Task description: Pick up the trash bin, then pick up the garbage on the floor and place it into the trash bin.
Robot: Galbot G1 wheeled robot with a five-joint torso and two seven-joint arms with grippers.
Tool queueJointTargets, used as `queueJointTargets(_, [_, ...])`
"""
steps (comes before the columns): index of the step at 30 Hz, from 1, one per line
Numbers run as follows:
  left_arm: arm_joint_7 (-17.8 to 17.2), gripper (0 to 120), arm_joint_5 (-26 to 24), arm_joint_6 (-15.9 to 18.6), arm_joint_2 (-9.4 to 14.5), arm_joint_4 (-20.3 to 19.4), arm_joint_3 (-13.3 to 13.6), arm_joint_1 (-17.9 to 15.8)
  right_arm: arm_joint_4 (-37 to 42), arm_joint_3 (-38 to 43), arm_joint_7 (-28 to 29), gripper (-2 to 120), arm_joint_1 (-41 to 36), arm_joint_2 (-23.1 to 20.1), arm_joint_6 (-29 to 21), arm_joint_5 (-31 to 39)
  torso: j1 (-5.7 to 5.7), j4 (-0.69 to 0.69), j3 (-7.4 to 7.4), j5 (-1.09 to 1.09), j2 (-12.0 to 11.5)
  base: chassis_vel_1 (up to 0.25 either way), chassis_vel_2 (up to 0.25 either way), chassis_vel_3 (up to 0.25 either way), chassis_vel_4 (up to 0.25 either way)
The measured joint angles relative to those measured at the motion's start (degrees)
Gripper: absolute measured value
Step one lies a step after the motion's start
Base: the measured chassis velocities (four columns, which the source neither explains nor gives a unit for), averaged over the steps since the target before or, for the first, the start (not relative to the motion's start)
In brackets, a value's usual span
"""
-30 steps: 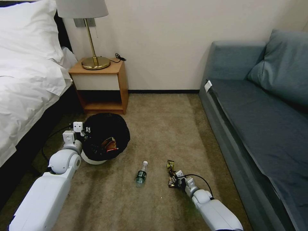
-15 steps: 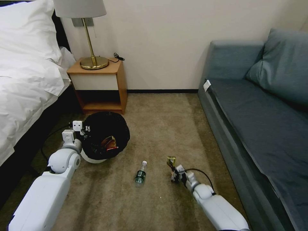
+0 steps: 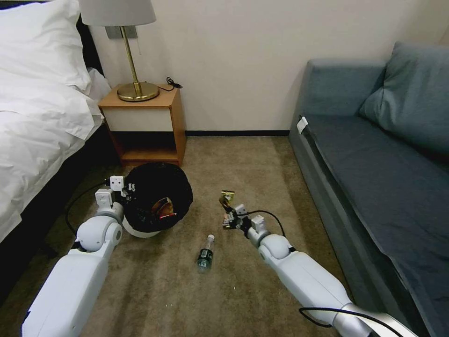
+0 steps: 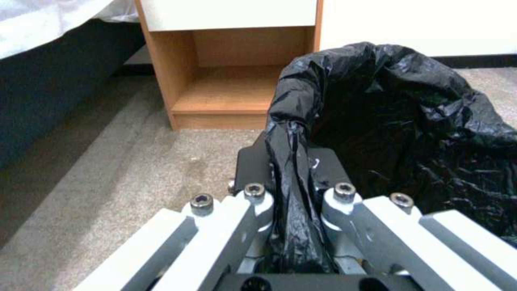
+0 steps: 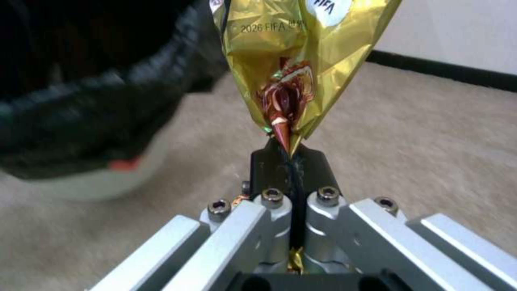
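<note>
The trash bin [image 3: 140, 230] is a small white tub with a black bag liner [image 3: 159, 187], tilted, in front of the nightstand. My left gripper [image 3: 125, 192] is shut on its lined rim [image 4: 293, 161]. An orange-brown and red wrapper [image 3: 161, 209] lies inside the bin. My right gripper [image 3: 229, 213] is shut on a yellow-brown snack packet [image 3: 227, 197], held above the carpet just right of the bin; the packet [image 5: 301, 60] hangs close to the bin's liner [image 5: 80, 101]. A clear plastic bottle [image 3: 206, 253] with a dark label lies on the carpet between my arms.
A wooden nightstand [image 3: 145, 124] with a brass lamp [image 3: 134, 56] stands behind the bin. The bed [image 3: 37, 117] runs along the left. A blue sofa [image 3: 383, 164] fills the right side. Open carpet [image 3: 243, 164] lies between them.
My right gripper has lifted the snack packet off the carpet and carried it up and left toward the bin. The left gripper and the bin have barely shifted.
</note>
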Motion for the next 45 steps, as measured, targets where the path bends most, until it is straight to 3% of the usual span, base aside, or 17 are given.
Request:
queueJointTargets(17, [0.83, 6, 2.71, -0.9, -4.22, 1.96, -0.13, -0.26, -1.28, -8.52, 4.09, 0, 7.61, 6.2, 1.47, 4.14, 0.0, 0.01, 0.0, -0.01, 0.0, 0.0, 0.0, 0.0, 0.0])
queueJointTargets(32, [1.17, 6, 3.64, -1.08, -5.14, 2.16, -0.91, 0.41, -5.71, -12.24, 8.4, 0, 9.05, 13.15, 2.57, 3.37, 0.0, 0.02, 0.0, -0.01, 0.0, 0.0, 0.0, 0.0, 0.0])
queueJointTargets(45, [0.8, 6, 2.97, -0.91, -4.87, 2.89, -0.01, -1.67, -9.53, -11.26, 9.18, 54, 9.17, 15.68, 3.59, 1.58, 0.0, 0.0, 0.0, 0.0, -0.01, 0.0, 0.0, 0.0, 0.0])
